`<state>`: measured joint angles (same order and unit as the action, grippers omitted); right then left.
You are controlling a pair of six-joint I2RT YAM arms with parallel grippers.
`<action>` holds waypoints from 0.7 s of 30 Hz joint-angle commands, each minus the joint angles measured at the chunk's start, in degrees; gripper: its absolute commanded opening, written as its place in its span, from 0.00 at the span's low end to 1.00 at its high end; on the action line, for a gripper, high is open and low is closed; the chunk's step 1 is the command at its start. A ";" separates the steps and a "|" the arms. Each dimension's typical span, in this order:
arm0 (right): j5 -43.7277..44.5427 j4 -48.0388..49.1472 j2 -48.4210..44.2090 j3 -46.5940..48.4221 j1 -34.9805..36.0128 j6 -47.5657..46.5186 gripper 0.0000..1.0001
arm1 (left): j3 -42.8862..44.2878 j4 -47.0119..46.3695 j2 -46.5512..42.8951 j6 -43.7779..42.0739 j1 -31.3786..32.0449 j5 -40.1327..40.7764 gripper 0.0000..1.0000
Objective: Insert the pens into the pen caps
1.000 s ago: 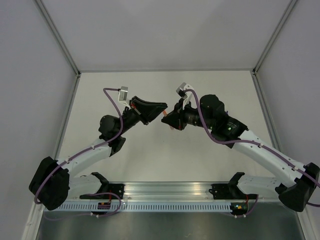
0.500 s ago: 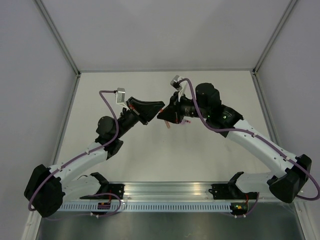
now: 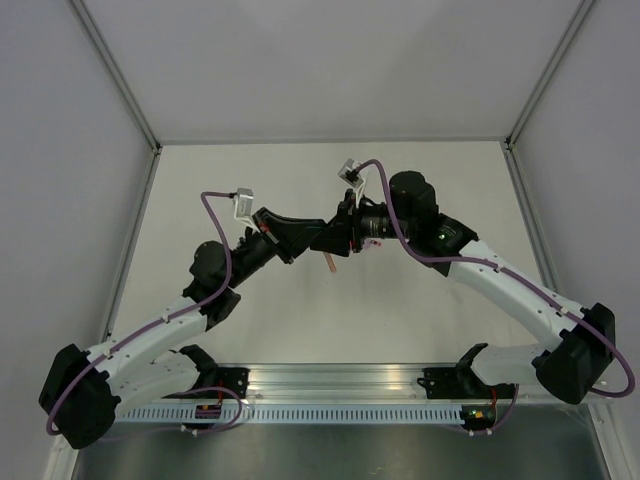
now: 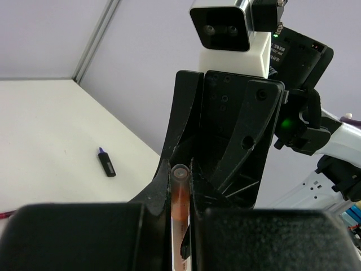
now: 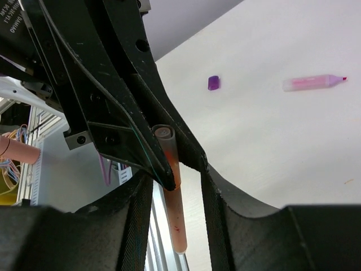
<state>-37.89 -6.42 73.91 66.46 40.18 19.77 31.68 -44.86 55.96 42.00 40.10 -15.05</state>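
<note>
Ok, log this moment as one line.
left gripper: shut on orange pen | right gripper: open around it | black pen, pink pen, purple cap: on table

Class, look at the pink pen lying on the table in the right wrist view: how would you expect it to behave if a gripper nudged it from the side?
The pink pen looks round-bodied and lies flat, so it would probably roll rather than slide. It seems slim and plastic, so likely light and stiff. Its smooth, translucent barrel may be slippery to pinch.

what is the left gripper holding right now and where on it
Only the left gripper holds the orange pen, pinching its barrel; the right gripper is open around it.
</note>
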 commanded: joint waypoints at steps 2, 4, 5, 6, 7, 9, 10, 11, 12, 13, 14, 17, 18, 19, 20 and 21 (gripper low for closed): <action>2.64 9.58 0.54 -1.85 -0.19 -0.79 0.46 | -1.71 7.50 0.37 -0.86 2.44 -7.89 0.02; 2.56 10.02 0.27 -4.05 -0.19 -1.14 0.47 | -1.80 7.51 0.11 -0.87 2.44 -7.63 0.02; 2.47 10.28 -0.08 -4.75 -0.19 -1.05 0.47 | -1.80 7.77 0.02 -0.87 2.44 -7.45 0.02; 2.47 10.89 -0.78 -6.06 -0.11 -1.05 0.47 | -1.80 7.95 -0.15 -0.78 2.36 -7.19 0.02; 2.47 11.42 -1.13 -6.77 -0.02 -0.87 0.47 | -1.89 8.03 -0.15 -0.78 2.35 -7.10 0.02; 1.94 12.13 -2.01 -8.44 0.42 -0.87 0.47 | -1.89 8.74 -0.24 -0.78 2.27 -6.49 0.02; 1.94 12.39 -2.19 -8.97 0.60 -0.87 0.47 | -2.06 8.56 -0.50 -0.69 2.18 -6.22 0.02; 1.77 12.74 -2.28 -9.67 0.86 -0.87 0.48 | -2.24 8.56 -0.59 -0.60 2.18 -5.87 0.02; 1.77 13.09 -2.10 -10.11 1.21 -0.79 0.48 | -2.24 8.48 -0.77 -0.51 2.18 -5.87 0.02; 1.68 13.27 -2.02 -10.38 1.47 -0.61 0.48 | -2.50 8.39 -1.20 -0.43 2.09 -5.61 0.02; 1.85 13.44 -2.01 -10.56 1.74 -0.61 0.48 | -2.68 8.39 -1.47 -0.43 2.09 -5.17 0.02; 2.12 13.18 -2.71 -11.87 2.27 -0.61 0.49 | -3.38 8.56 -3.05 -0.51 2.09 -3.59 0.02; 2.64 13.18 -3.07 -12.22 2.44 -0.44 0.52 | -3.64 8.56 -3.58 -0.51 2.00 -3.24 0.02; 2.99 13.18 -3.24 -12.58 2.36 -0.52 0.54 | -3.99 8.65 -4.02 -0.60 2.00 -2.80 0.02; 3.26 13.36 -3.85 -13.28 2.36 -0.43 0.55 | -4.08 8.74 -4.72 -0.60 2.00 -2.18 0.02; 4.04 13.45 -4.03 -13.72 2.36 -0.35 0.56 | -4.17 9.09 -4.99 -0.60 1.92 -1.83 0.02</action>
<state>-36.25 2.66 72.05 53.63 42.54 19.73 28.25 -35.64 52.71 42.00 41.41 -16.56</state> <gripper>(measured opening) 0.552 0.091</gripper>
